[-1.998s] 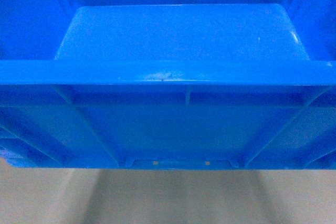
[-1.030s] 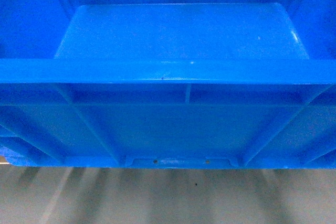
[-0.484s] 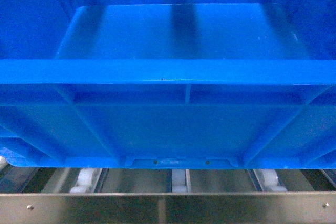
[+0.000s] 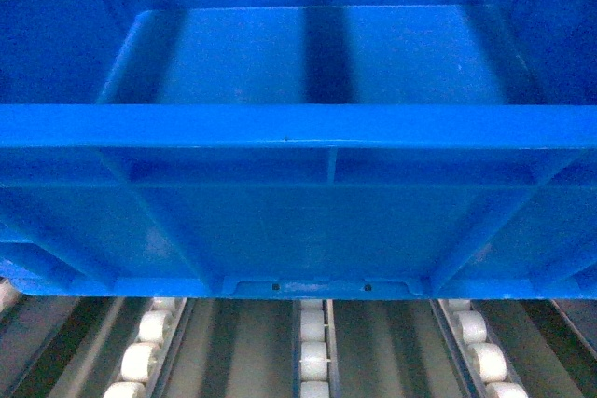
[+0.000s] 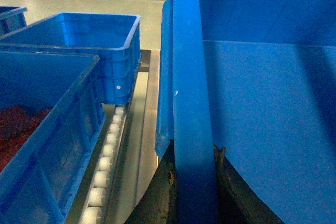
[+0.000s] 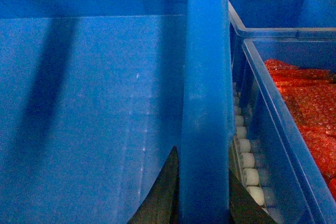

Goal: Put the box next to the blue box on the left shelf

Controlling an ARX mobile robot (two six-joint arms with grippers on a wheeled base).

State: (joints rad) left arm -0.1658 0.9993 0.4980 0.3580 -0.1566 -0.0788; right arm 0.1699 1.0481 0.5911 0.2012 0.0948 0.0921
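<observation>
Blue plastic fills the head view: the box [image 4: 298, 221], a large ribbed crate, is carried level and seen from its near long wall, with its smooth floor visible beyond the thick rim. Below its bottom edge run the white rollers of the left shelf [image 4: 314, 351], set in grey rails that lead straight away from the robot. The crate's long axis lies across those rails, and it appears to hover just above them rather than rest on them.

From the left wrist view, the left gripper [image 5: 193, 192] straddles the crate's left end rim; its jaws seem clamped on that rim, one dark pad on each side. To the left, close beside the carried crate, two more blue crates sit on the shelf: a near one [image 5: 47, 145] holding red material and an empty far one [image 5: 89, 51]. A roller track shows between them and the carried crate.

From the right wrist view, the right gripper [image 6: 202, 198] likewise grips the right end rim. Just beyond stands another blue crate of red material [image 6: 294, 119], with rollers in the narrow gap.

The coming move is probably a straight lowering into this slot.
</observation>
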